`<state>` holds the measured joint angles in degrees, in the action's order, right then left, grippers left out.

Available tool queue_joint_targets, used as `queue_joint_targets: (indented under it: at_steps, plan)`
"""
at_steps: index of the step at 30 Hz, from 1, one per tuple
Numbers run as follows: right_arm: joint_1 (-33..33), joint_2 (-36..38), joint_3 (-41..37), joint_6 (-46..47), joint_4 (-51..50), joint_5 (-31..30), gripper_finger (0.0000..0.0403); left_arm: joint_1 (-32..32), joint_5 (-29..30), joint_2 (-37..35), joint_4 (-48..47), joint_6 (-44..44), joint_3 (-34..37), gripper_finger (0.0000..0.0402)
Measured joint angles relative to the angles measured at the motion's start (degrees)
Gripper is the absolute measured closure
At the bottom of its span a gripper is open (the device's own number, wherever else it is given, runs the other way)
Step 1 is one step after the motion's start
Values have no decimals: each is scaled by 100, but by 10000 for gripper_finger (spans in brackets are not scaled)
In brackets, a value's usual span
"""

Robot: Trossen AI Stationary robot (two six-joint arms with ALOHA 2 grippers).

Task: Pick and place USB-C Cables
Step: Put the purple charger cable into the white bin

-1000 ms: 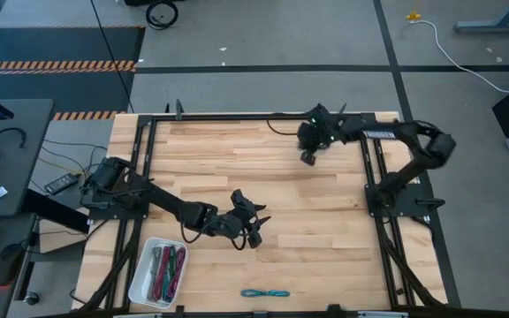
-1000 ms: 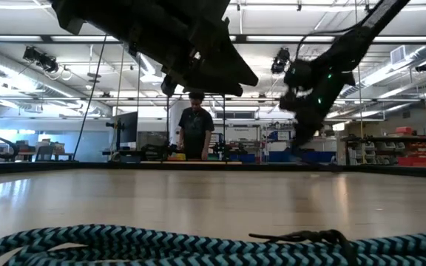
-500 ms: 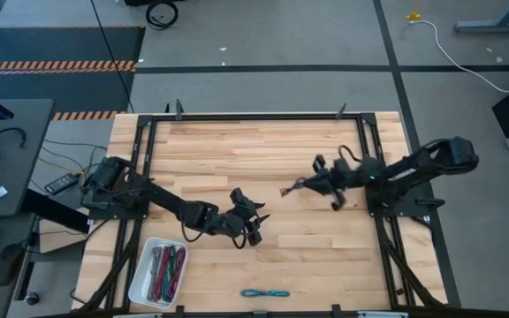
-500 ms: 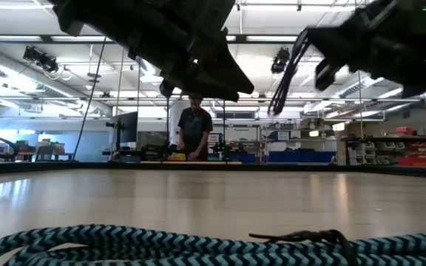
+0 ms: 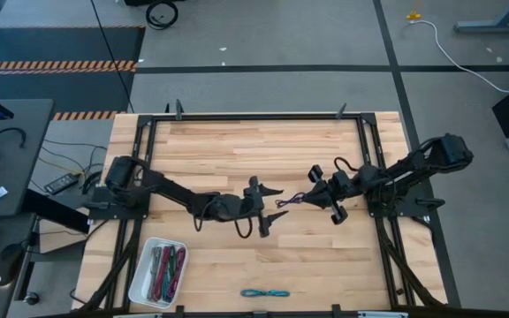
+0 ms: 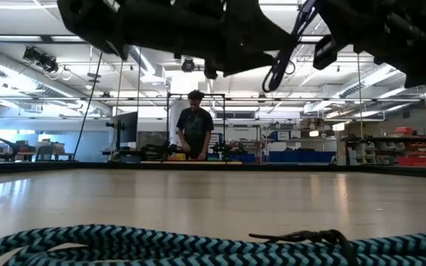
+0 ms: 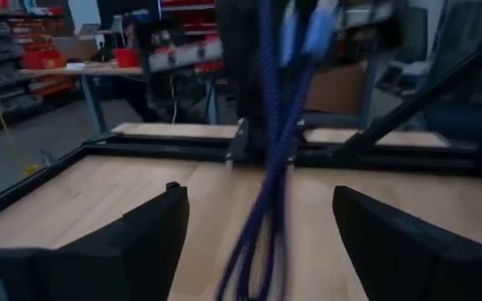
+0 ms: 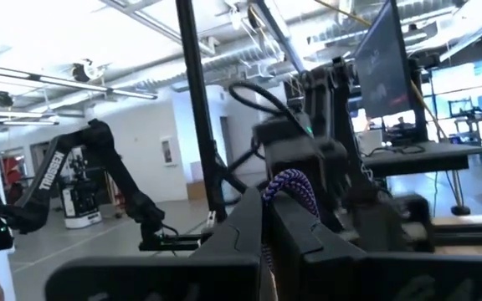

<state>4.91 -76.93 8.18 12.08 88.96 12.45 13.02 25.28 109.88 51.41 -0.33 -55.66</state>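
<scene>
My right gripper (image 5: 312, 194) is shut on a purple USB-C cable bundle (image 5: 288, 202) above the middle of the table. My left gripper (image 5: 270, 208) is open, and its two fingers (image 7: 141, 242) stand on either side of the cable (image 7: 274, 184) without touching it. A white tray (image 5: 140, 283) at the near left holds several cable bundles in green, purple and magenta. A teal cable (image 5: 265, 292) lies flat on the table near the front edge and fills the bottom of the low view (image 6: 161, 244). My right gripper pinches the purple bundle near one end (image 8: 284, 186) between its two fingers. The fingers come about level from the table's right side. The bundle is lifted clear of the table and its free length reaches toward the table's left, into the gap of my left gripper.
A black frame (image 5: 254, 116) runs round the wooden table top. Bare wood lies at the far side and the near right. A person (image 6: 195, 125) stands in the room beyond the far edge.
My right gripper has come from the table's far edge down toward the middle with the purple cable, turning to point toward the table's left. My left gripper has gone toward the right and a little toward the far edge, up to the cable, which now lies between its open fingers.
</scene>
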Motion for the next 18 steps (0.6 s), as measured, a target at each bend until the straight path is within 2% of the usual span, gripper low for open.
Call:
queue_joint_targets:
  at_steps: [2, 5, 13, 18]
  plan:
    - [15, 0, 23, -9, -27, 2, 395, -15, 38, 106, 86, 70, 2, 107]
    - [28, 0, 21, -5, -35, -1, 395, -11, 45, 171, 226, 75, 2, 138]
    - [28, 4, 21, 36, -69, -11, 392, -146, 7, 171, 400, 39, 2, 293]
    - [28, 4, 21, 146, -69, -20, 390, -236, -362, 171, 403, -49, 2, 367]
